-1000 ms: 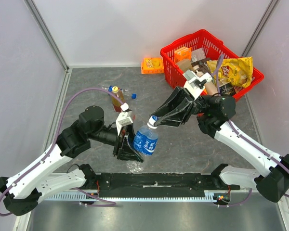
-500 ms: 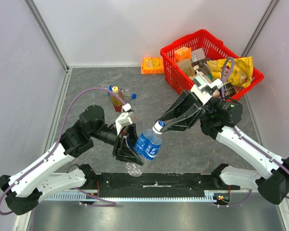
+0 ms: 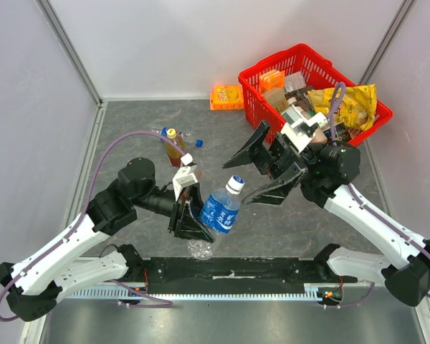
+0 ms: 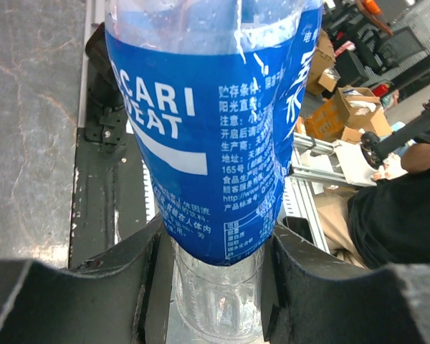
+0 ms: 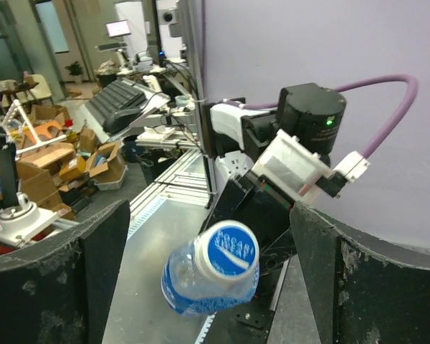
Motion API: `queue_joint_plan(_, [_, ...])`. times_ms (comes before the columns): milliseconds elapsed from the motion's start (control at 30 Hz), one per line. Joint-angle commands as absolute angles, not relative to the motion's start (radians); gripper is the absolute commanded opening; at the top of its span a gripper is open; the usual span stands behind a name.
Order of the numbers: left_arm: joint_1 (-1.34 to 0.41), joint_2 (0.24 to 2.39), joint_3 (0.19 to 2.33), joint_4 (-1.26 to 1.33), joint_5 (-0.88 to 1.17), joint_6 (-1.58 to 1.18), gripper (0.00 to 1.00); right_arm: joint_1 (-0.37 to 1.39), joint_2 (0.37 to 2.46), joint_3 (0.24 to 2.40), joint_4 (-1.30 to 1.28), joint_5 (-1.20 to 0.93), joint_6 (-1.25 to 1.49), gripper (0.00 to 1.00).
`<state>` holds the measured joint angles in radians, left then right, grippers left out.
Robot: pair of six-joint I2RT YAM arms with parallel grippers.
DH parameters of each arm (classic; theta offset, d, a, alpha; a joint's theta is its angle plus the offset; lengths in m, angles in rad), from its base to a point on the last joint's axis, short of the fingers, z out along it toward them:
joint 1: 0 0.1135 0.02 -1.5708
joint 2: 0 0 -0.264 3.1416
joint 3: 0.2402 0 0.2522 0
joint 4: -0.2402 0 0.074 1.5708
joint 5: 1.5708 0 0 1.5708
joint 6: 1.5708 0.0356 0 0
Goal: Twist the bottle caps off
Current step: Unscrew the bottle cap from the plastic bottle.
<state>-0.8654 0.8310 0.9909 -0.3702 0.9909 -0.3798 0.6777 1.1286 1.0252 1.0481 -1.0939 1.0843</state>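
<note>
My left gripper (image 3: 195, 217) (image 4: 218, 287) is shut on the lower part of a clear bottle (image 3: 218, 212) (image 4: 215, 136) with a blue label, holding it tilted up to the right. Its whitish cap (image 3: 234, 184) (image 5: 229, 251) with a blue top sits on the neck. The right gripper (image 3: 238, 182) (image 5: 209, 215) is open wide, one finger on each side of the cap and not touching it. An amber bottle (image 3: 175, 148) with a yellow cap (image 3: 171, 132) stands at the back left. A clear bottle with a blue cap (image 3: 198, 142) lies on the table behind it.
A red basket (image 3: 301, 49) full of snack packets stands at the back right, close behind the right arm. An orange box (image 3: 226, 96) lies by the back wall. The clear bottom end of the held bottle shows near the front rail.
The right gripper was shut on the cap and has now opened wide and drawn back slightly. The cap stays on the bottle. The left gripper keeps its hold.
</note>
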Motion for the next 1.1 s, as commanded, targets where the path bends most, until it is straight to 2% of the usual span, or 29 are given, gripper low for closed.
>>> queue_joint_plan(0, [-0.862,0.807,1.005,-0.475,0.882,-0.305,0.02,0.678,1.057,1.136,0.685,-0.991,0.840,0.98])
queue_joint_plan(67, [-0.864,0.802,1.000,-0.518,0.816,-0.284,0.02,0.678,1.023,1.173,0.496,-0.916,0.697,0.98])
queue_joint_plan(233, [-0.862,0.785,0.982,-0.578,0.634,-0.249,0.02,0.678,0.988,1.236,0.220,-0.706,0.531,0.98])
queue_joint_plan(600, [-0.864,0.761,0.996,-0.709,0.122,-0.198,0.02,0.678,1.055,1.285,-0.104,-0.298,0.531,0.98])
queue_joint_plan(733, [-0.864,0.793,0.997,-0.753,0.025,-0.190,0.02,0.678,1.091,1.293,-0.149,-0.264,0.560,0.98])
queue_joint_plan(1067, [-0.864,0.871,1.000,-0.775,0.041,-0.186,0.02,0.681,1.190,1.210,-0.034,-0.360,0.684,0.96])
